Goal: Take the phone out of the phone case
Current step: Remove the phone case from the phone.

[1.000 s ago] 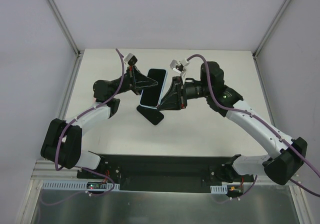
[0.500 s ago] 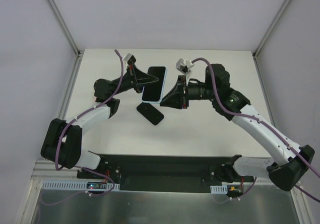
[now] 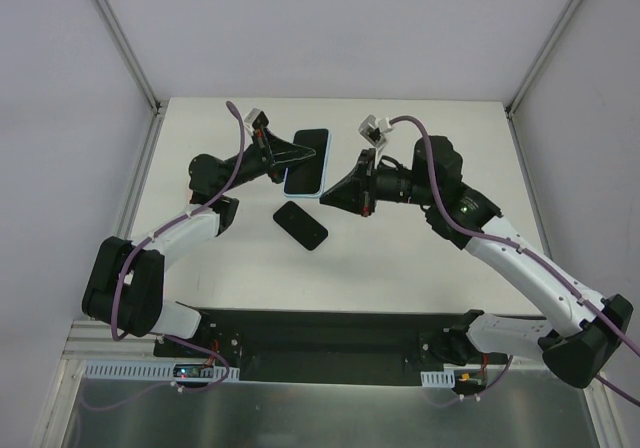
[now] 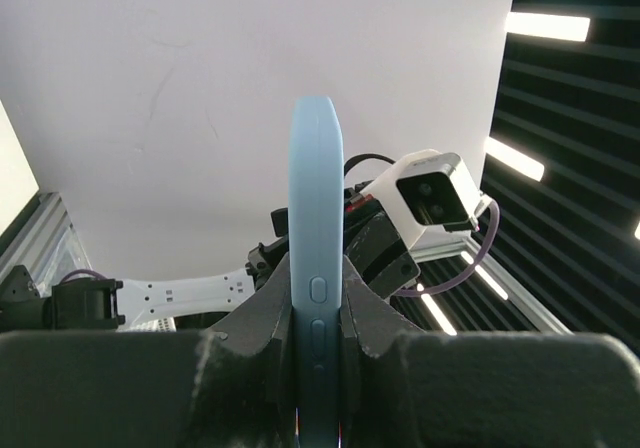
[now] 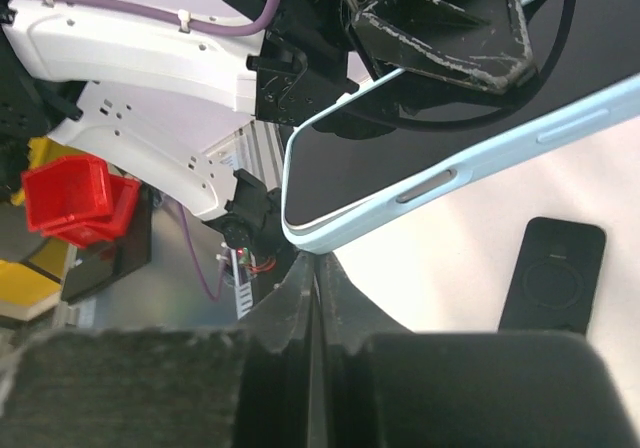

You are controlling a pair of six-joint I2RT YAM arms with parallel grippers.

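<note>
Near the middle of the white surface [image 3: 420, 258] lies a flat black slab [image 3: 301, 225]; whether it is a phone or a spare cover, I cannot tell. Beyond it, in the air toward the far edge, the left pincer [image 3: 288, 158] clamps the pale blue phone case [image 5: 430, 183], with the dark phone [image 5: 400, 138] apparently seated inside. The right pincer [image 5: 318, 265], closed on nothing, points at the case's corner. A closed tip prying there could slip off the rim or twist the case loose and drop it. A second ago the case overlapped the slab, and the right pincer was wider and against the case's side.
</note>
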